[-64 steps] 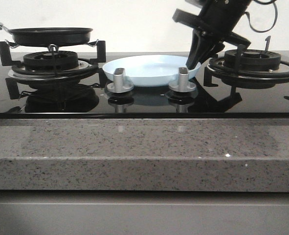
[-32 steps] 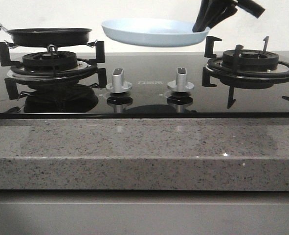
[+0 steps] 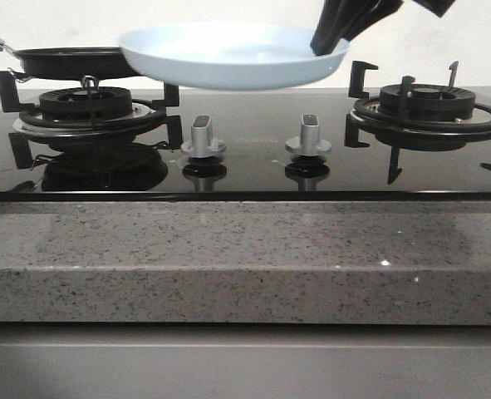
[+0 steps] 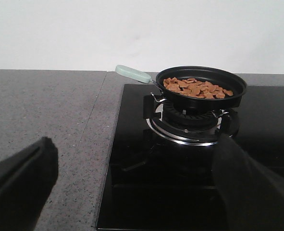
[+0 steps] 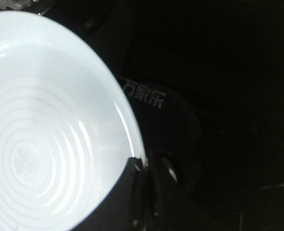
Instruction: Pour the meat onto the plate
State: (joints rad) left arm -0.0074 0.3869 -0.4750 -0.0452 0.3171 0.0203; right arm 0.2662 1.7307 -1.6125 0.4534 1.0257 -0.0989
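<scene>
One rim pinch by the right tool (image 3: 326,46) holds the plate (image 3: 228,56) aloft beside the frying pan (image 4: 202,86) of meat (image 4: 195,87); slippage is risked. The left tool (image 4: 132,187) is spread wide, empty.

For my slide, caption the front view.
Right gripper holds pale blue plate above stovetop, beside black frying pan.

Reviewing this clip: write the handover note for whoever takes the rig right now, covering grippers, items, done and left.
Right gripper: shut on the plate at its rim, holding it in the air above the stove knobs, close to the frying pan.
Left gripper: open, empty, facing the pan on the left burner.
Meat: all in the pan.
Done: plate lifted.
Left: grasp the pan handle, pour the meat onto the plate.
</scene>
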